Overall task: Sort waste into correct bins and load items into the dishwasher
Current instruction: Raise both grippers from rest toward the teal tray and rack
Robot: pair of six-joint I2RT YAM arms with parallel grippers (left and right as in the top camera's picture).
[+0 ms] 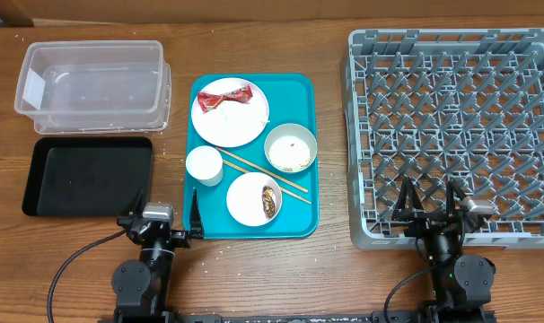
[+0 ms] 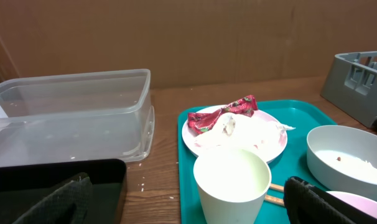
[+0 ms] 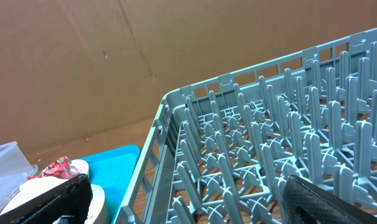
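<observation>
The waste is not yet sorted: the red wrapper lies crinkled on the far part of the large plate, with a white napkin bunched just beside it on the same plate. A little rice sits in the bottom of the bowl, and a brown scrap rests at the right side of the small plate. All of this stands together on the teal tray in the middle of the bench, much as a cleared meal would be carried in, with the cup at the tray's left and the chopsticks lying slantwise between the dishes. The layout looks deliberate: the clear tub and the black tray lie to the left, on the left arm's side, with nothing large in either. The dish rack stands to the right, within the right arm's reach, its pegs bare. The left fingers are spread wide and hold nothing, raised near the tray's near left corner and facing the cup. The right fingers are likewise parted and empty, at the rack's near wall. I judge that the scraps must leave the dishes before any dish goes into the rack, so the wrapper looks the easiest first pick for the left arm.
</observation>
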